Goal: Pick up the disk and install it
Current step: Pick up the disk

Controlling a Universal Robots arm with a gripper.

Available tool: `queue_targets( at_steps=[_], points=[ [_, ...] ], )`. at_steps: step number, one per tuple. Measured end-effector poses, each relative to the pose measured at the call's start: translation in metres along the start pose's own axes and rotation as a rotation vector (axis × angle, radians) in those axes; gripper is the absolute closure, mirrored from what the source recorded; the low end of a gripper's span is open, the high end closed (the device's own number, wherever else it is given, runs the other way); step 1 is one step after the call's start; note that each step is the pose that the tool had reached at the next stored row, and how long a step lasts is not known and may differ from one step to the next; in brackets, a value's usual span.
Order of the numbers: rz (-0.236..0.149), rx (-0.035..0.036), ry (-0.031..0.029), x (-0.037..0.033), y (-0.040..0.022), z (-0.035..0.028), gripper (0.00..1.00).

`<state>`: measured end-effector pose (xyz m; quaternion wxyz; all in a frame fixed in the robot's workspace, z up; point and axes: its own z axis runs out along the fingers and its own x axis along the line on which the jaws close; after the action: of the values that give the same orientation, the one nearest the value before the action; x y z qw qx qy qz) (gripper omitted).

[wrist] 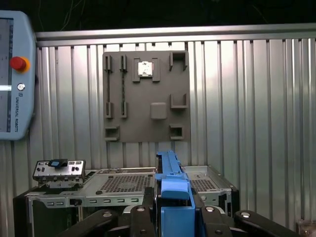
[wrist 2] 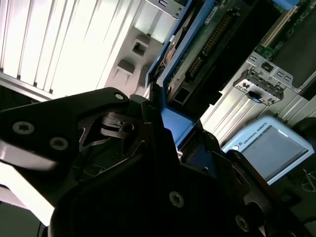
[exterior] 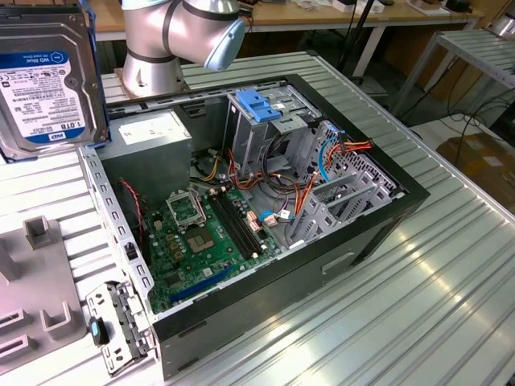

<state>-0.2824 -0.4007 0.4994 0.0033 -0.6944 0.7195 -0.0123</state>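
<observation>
- Up near the exterior view's left edge: the disk (exterior: pixel 48 80), held in the air, label side facing out, a blue rail down one side, not inside the computer case (exterior: pixel 265 310).
- In both wrist views: the gripper (wrist: pixel 174 208) (wrist 2: pixel 178 140) closed tight on the blue end of the disk, dark fingers (wrist: pixel 147 222) pressed on each side, no gap to see.
- In the first wrist view: the disk seen from its thin edge, sticking straight out from between the fingers.
- In the second wrist view: the flat underside of the disk, with a small green card, a row of pins and a blue rail along the edge.
- On the ribbed metal table (exterior: pixel 418 305): the computer case, lying with its open side up.
- Down inside the case: a green board (exterior: pixel 205 241) and bunches of red and orange wires.
- At the far side of the case: a tall metal cage (exterior: pixel 257 143) with a light-blue latch plate (exterior: pixel 257 106) on top.
- Behind the case: the silver base of the robot arm (exterior: pixel 181 36).
- Beside the case, at the exterior view's left: a grey holder plate (exterior: pixel 36 314) with little pockets, flat on the table.
- Beyond the disk in the first wrist view: the same grey plate, and a control tablet (wrist: pixel 15 74) with a red button.
</observation>
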Motion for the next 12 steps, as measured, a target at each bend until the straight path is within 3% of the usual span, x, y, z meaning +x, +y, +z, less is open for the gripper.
queue_targets(
  at_steps=[12],
  points=[
    [0.000,0.0001,0.0000,0.0008,-0.0128,0.0004,0.63]
  ],
)
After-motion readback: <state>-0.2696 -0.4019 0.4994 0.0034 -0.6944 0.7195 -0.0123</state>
